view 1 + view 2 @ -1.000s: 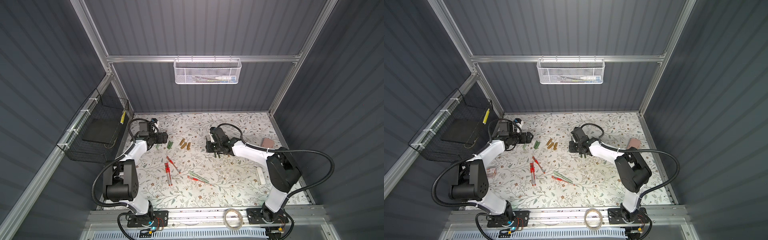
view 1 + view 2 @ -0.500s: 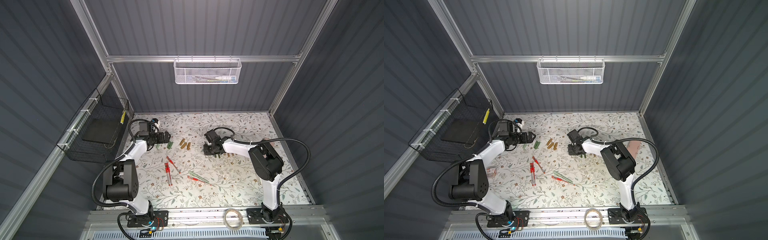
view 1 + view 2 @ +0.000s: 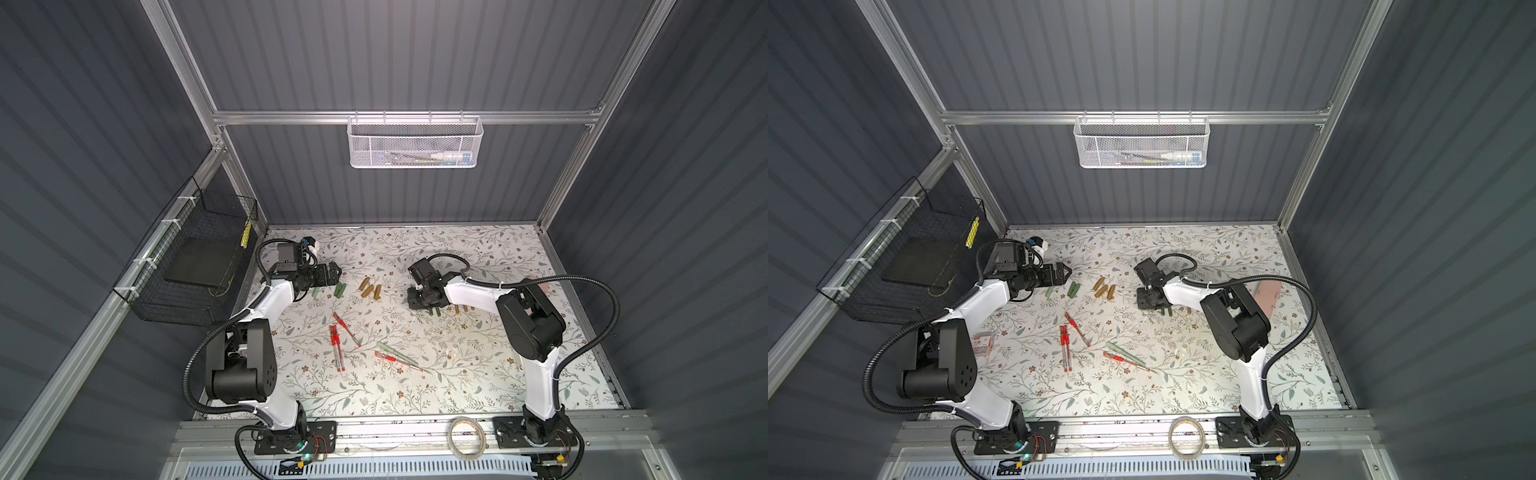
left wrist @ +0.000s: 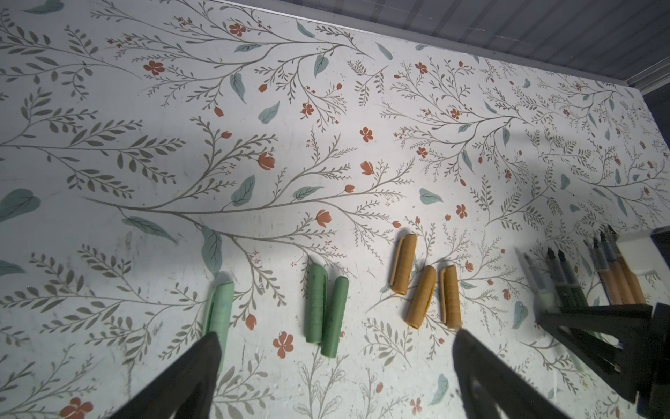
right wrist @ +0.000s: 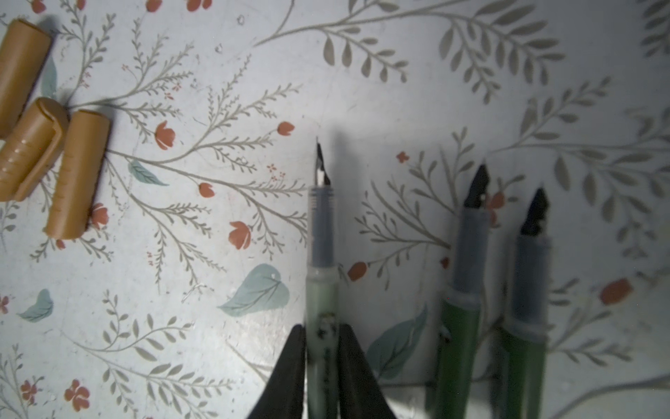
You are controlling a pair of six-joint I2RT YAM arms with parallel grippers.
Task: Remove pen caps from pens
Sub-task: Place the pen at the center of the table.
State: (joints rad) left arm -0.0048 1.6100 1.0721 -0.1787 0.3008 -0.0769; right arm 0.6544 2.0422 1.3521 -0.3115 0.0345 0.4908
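My right gripper (image 5: 322, 339) is opening around the barrel of a pale green pen (image 5: 321, 254), uncapped, its dark nib low over the table. Two dark green uncapped pens (image 5: 467, 290) lie beside it. In a top view this gripper (image 3: 417, 305) points down at the middle of the table. My left gripper (image 4: 335, 348) stands open and empty, well above the table near the caps. A pale green cap (image 4: 219, 312) lies by one finger, with two dark green caps (image 4: 324, 308) and three gold-brown caps (image 4: 424, 283) alongside. Capped red-banded pens (image 3: 337, 343) and a capped pale green pen (image 3: 395, 352) lie mid-table.
A black wire basket (image 3: 195, 266) hangs on the left wall and a white mesh basket (image 3: 415, 143) on the back rail. A tape roll (image 3: 465, 432) sits on the front rail. A pink block (image 3: 1268, 295) lies far right, and a small box (image 3: 982, 343) by the left arm.
My right gripper has shifted a little left and lower over the table with the pale green pen, and its elbow has swung inward. The left arm has stayed put.
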